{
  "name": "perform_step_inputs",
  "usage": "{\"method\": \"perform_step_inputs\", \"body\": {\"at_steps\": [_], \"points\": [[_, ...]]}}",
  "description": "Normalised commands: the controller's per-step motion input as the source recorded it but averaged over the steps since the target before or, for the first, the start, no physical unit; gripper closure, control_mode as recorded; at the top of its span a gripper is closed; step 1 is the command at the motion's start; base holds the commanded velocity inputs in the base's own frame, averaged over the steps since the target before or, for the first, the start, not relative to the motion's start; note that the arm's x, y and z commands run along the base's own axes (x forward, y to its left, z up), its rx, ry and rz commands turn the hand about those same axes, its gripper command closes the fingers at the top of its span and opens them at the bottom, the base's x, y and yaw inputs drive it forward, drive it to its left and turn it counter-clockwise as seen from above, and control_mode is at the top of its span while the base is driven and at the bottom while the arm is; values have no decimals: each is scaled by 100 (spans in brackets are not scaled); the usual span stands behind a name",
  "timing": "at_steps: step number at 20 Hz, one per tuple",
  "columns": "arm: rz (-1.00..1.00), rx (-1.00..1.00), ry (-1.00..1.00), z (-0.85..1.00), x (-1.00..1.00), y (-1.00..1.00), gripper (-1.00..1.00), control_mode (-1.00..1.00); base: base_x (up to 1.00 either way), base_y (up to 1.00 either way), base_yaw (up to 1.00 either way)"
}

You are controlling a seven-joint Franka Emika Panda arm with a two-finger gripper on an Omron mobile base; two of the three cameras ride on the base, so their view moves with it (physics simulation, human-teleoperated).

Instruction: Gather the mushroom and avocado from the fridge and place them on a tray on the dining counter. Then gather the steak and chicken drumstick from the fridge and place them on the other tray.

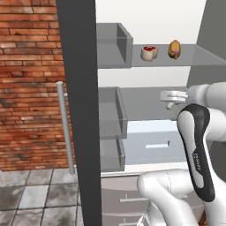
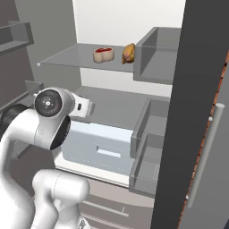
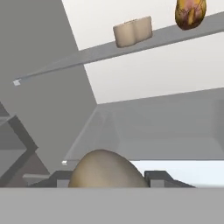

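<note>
The fridge (image 1: 77,110) stands open in front of me. On its upper shelf the steak (image 1: 149,52) (image 2: 103,54) (image 3: 132,31) lies just left of the chicken drumstick (image 1: 175,49) (image 2: 129,53) (image 3: 190,13). My gripper (image 3: 107,179) is at the level of the middle shelf, below and left of them. It is shut on a tan rounded cap that I take for the mushroom (image 3: 103,168), which sits between the dark fingertips (image 3: 159,177). The hand (image 1: 173,96) (image 2: 82,107) reaches in from the side. The avocado, both trays and the dining counter are out of view.
Grey door bins (image 1: 110,112) (image 2: 154,129) line the open doors on both sides. A pale crisper drawer (image 1: 150,143) (image 2: 100,145) sits under the middle shelf. A brick wall (image 1: 28,84) and a steel door handle (image 1: 65,132) are to the left.
</note>
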Motion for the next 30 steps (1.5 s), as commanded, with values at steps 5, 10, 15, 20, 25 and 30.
{"method": "perform_step_inputs", "body": {"at_steps": [5,10,15,20,25,30], "points": [[0,0,-7,0,-33,0,100,-100,0,0,0],[0,0,-4,0,-13,0,100,-100,0,0,0],[0,0,0,0,0,0,100,100,-86,7,-5],[0,0,0,0,0,0,100,100,-97,14,-3],[0,0,0,0,0,0,100,100,-87,42,0],[0,0,0,0,0,0,100,100,-56,85,0]]}}
